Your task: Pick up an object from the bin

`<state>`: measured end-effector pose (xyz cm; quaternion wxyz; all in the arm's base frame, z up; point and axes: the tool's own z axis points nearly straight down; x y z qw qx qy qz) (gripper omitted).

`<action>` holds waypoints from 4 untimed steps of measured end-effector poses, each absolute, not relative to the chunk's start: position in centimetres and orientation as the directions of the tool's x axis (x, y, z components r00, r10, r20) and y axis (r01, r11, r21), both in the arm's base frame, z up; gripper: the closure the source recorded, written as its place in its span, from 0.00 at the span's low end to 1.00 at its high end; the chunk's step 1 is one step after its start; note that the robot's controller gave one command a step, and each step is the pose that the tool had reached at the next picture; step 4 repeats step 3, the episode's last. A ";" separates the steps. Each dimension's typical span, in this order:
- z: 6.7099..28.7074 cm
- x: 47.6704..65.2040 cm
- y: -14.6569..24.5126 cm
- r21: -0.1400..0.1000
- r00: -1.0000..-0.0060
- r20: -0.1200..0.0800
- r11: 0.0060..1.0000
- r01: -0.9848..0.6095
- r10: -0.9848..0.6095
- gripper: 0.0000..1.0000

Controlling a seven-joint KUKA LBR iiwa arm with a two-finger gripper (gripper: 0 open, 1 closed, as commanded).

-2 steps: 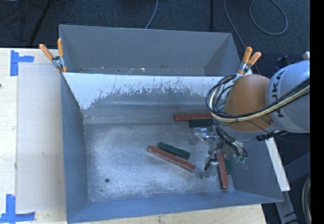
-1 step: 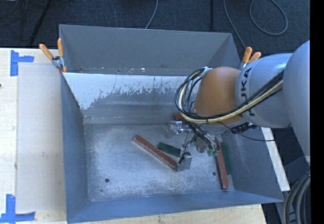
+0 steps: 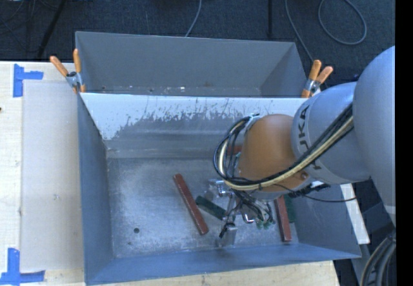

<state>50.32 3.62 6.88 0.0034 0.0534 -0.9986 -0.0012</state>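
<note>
My gripper [image 3: 228,225] hangs low over the bin floor near the front wall, under the arm's orange cover. Just to its left lies a dark green, flat, elongated piece [image 3: 209,206]. Further left, a long reddish-brown stick [image 3: 190,204] lies diagonally on the floor. A small green and white thing [image 3: 261,219] sits just right of the gripper, partly hidden by cables. A second reddish-brown stick [image 3: 284,220] lies beyond it, near the right wall.
The arm comes in from the right and covers the bin's right middle. The bin's sloping front wall is close below the gripper. Bare grey floor stretches over the left half of the bin.
</note>
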 end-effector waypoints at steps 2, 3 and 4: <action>7.0 50.1 -0.6 0.000 -0.966 0.002 0.966 -0.259 -0.259 1.00; 23.4 49.4 -8.6 -0.004 -0.975 -0.008 0.975 -0.221 -0.221 1.00; 23.4 49.4 -8.6 -0.004 -0.975 -0.008 0.975 -0.221 -0.221 1.00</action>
